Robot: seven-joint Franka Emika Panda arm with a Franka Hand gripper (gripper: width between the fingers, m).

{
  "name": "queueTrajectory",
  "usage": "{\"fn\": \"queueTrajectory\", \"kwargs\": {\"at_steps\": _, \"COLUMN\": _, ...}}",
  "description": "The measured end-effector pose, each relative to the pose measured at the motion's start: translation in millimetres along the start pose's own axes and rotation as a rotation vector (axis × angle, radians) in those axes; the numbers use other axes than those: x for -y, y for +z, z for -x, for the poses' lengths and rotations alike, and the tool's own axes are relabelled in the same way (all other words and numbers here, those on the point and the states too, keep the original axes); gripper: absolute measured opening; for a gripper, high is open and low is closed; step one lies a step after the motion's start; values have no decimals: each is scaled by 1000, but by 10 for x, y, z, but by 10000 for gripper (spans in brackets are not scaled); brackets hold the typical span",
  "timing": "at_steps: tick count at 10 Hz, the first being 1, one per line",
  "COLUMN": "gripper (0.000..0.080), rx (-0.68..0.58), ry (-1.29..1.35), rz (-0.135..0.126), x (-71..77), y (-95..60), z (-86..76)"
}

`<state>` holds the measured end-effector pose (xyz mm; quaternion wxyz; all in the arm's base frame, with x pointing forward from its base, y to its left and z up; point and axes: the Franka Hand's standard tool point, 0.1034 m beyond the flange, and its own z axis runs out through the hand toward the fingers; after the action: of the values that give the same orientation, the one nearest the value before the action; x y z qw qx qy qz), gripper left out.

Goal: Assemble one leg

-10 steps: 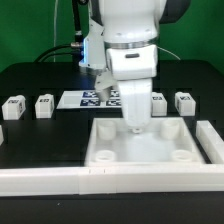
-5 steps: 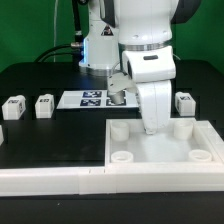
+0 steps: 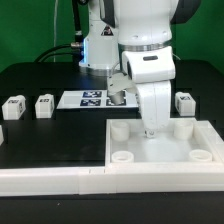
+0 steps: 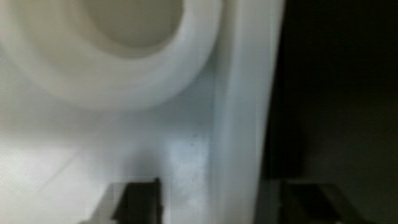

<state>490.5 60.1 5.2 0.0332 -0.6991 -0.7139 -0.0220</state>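
Holds panel (image 3: 165, 150) further toward the exterior view's right than a second ago, motionless since, end effector (image 3: 152, 132) astride its wall, clamped or loose cannot tell, nearest leg (image 3: 184, 101) untouched.

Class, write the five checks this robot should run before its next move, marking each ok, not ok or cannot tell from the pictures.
1. Panel lies flat on the table, sockets up: ok.
2. Jaws straddle the panel's wall: ok.
3. Jaws clamped on that wall: cannot tell.
4. Leg in the jaws: not ok; it stands loose on the table.
5. Socket beside the jaws empty: ok.
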Motion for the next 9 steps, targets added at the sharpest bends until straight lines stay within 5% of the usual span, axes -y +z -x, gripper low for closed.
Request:
{"fn": "queueTrajectory", "kwargs": {"at_steps": 2, "gripper": 582, "rx": 0, "ry": 1, "rz": 0, "x": 0, "y": 0, "z": 4}}
{"fn": "queueTrajectory", "kwargs": {"at_steps": 9, "gripper": 649, "rx": 1, "ry": 3, "rz": 0, "x": 0, "y": 1, "z": 19}}
